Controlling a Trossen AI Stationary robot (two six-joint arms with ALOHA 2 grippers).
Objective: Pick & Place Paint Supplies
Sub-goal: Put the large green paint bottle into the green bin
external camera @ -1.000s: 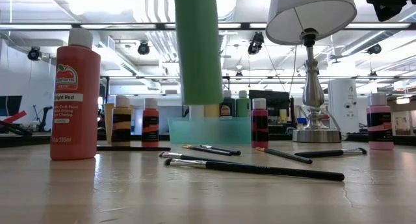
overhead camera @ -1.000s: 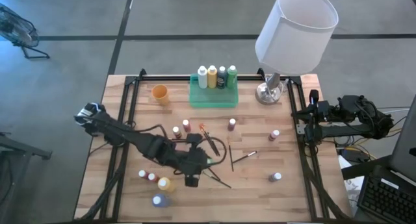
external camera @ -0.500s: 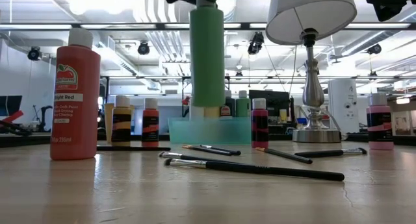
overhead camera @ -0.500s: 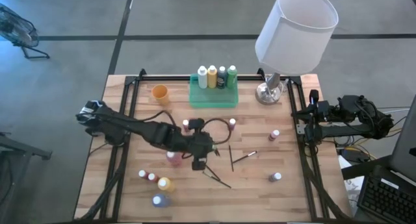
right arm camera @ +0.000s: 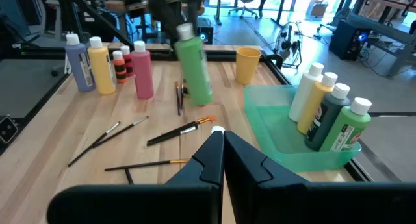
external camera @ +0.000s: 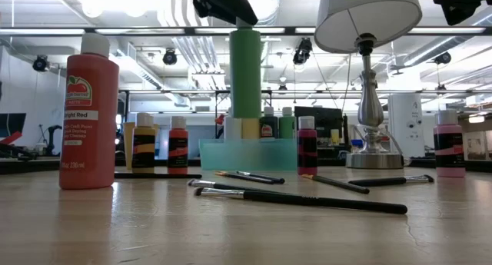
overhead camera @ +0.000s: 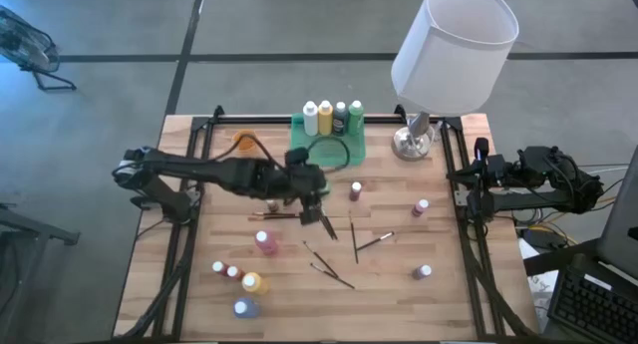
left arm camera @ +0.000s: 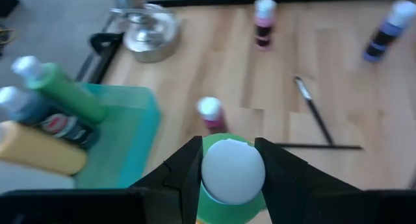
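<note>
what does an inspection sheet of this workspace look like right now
surface: wooden table, bare patches between items
job's things: green bottle carried above the table; four bottles standing in the green tray; other bottles and brushes scattered on the wood
clutter: orange cup, lamp
grippers: left pincer part open, holding the green bottle's cap, near the tray; right pincer shut, parked at the table's right edge
cables: loop of black cable on the left arm, over the tray
surroundings: fan on the floor, keyboard at right
</note>
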